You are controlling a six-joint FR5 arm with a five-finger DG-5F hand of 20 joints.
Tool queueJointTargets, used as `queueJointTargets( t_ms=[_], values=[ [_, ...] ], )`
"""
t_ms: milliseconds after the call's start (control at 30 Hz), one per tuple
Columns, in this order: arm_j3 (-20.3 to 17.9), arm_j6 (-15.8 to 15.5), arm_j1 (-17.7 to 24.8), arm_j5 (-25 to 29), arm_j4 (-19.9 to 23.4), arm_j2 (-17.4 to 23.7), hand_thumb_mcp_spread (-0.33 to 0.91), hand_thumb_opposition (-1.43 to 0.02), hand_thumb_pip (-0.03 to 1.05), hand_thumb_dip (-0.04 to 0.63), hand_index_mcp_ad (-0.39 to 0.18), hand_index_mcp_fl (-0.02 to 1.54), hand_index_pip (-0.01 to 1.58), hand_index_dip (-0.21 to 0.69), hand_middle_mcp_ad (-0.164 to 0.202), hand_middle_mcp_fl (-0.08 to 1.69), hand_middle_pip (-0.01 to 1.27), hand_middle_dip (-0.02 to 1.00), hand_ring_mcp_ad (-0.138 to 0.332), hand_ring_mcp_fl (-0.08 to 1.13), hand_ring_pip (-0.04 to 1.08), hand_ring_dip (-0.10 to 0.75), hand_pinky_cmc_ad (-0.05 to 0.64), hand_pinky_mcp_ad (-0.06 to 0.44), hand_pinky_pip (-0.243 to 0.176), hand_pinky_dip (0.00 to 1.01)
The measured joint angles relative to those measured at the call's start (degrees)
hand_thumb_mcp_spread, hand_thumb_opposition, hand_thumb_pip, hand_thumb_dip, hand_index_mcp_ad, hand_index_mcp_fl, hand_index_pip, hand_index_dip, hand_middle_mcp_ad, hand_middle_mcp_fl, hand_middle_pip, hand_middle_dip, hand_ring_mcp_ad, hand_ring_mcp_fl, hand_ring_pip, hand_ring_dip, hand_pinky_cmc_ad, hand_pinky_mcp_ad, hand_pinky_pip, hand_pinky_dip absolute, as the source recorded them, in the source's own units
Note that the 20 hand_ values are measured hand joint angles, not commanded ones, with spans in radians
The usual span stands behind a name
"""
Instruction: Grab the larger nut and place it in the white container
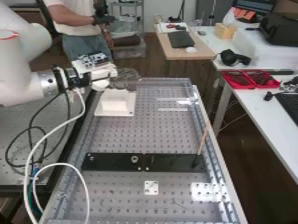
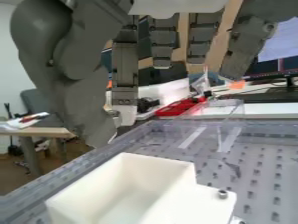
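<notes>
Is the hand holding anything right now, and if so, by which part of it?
That cannot be told. The hand is at the white container, but these views do not settle whether anything is in its grasp.

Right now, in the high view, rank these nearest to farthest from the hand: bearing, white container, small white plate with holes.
1. White container, just below the hand.
2. Bearing, on the flat black bar.
3. Small white plate, past the bar.

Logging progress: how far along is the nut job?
Pickup looks done: the larger nut is off the bar, where the bearing stands. The hand is above the white container; whether it holds the nut is unclear. The container's visible inside looks bare, so release probably remains.
</notes>
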Motion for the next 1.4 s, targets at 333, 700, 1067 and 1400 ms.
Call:
queueJointTargets(
  t_ms=[333,700,1067,1400],
  values=[
    [-0.1,-1.7,3.5,2.0,2.2,-4.3,0.32,-0.94,0.75,0.281,-0.091,0.21,1.54,0.133,0.075,0.00,0.12,0.22,0.166,0.00,0.10,0.140,0.372,0.309,-0.093,0.45],
    [0.9,-5.0,4.5,4.0,-2.0,-5.5,0.30,-0.93,0.76,0.284,-0.099,-0.01,1.25,0.105,0.075,0.01,0.12,0.22,0.166,0.00,0.10,0.140,0.375,0.309,-0.093,0.49],
    [1.2,-2.8,1.3,3.7,-1.9,-2.4,0.27,-0.90,0.78,0.286,-0.112,-0.01,0.79,0.009,0.075,0.00,0.12,0.22,0.166,0.00,0.09,0.140,0.374,0.312,-0.093,0.53],
    [2.7,0.8,-9.4,6.8,-1.9,6.9,0.24,-0.87,0.78,0.283,-0.112,-0.01,0.72,-0.024,0.075,0.01,0.11,0.22,0.164,0.00,0.09,0.140,0.379,0.312,-0.089,0.58]
  ],
)
